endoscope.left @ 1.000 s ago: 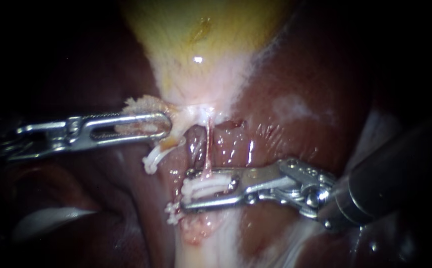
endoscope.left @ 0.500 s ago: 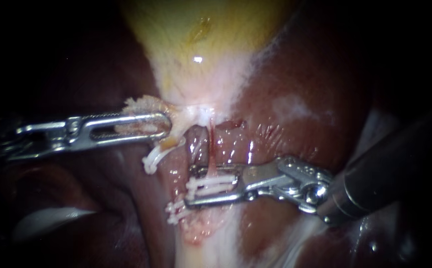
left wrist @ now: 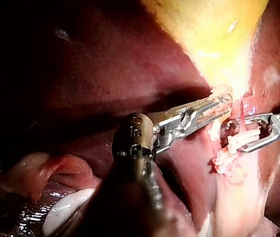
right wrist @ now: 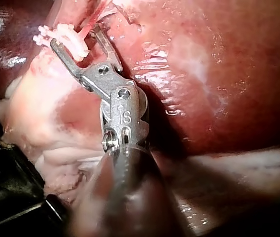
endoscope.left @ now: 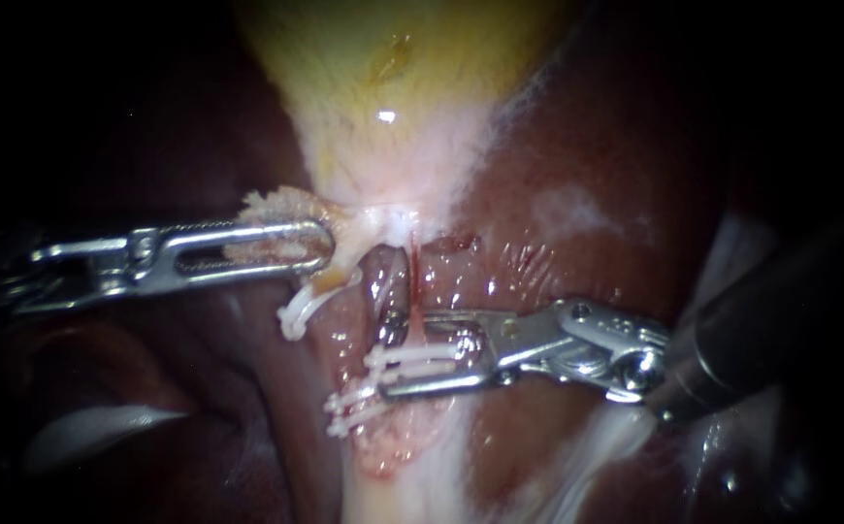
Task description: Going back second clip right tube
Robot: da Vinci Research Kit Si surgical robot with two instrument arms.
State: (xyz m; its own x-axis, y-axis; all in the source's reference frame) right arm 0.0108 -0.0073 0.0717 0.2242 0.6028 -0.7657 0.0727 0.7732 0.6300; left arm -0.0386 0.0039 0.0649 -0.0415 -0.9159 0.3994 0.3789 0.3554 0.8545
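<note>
Left instrument: shaft enters from the left, jaws pressed together on a pale flap of tissue at the neck of the gallbladder. Curved clip: white, just below those jaws, on a pale strand. Right tube: thin, red, running down from the neck beside the liver. Lower clip: white, in pale tissue, clear of both instruments. Upper clip: white, across the right tube, lying between spread jaws. Right instrument: shaft enters from the right, jaws apart, with a gap between the upper jaw and the clip.
</note>
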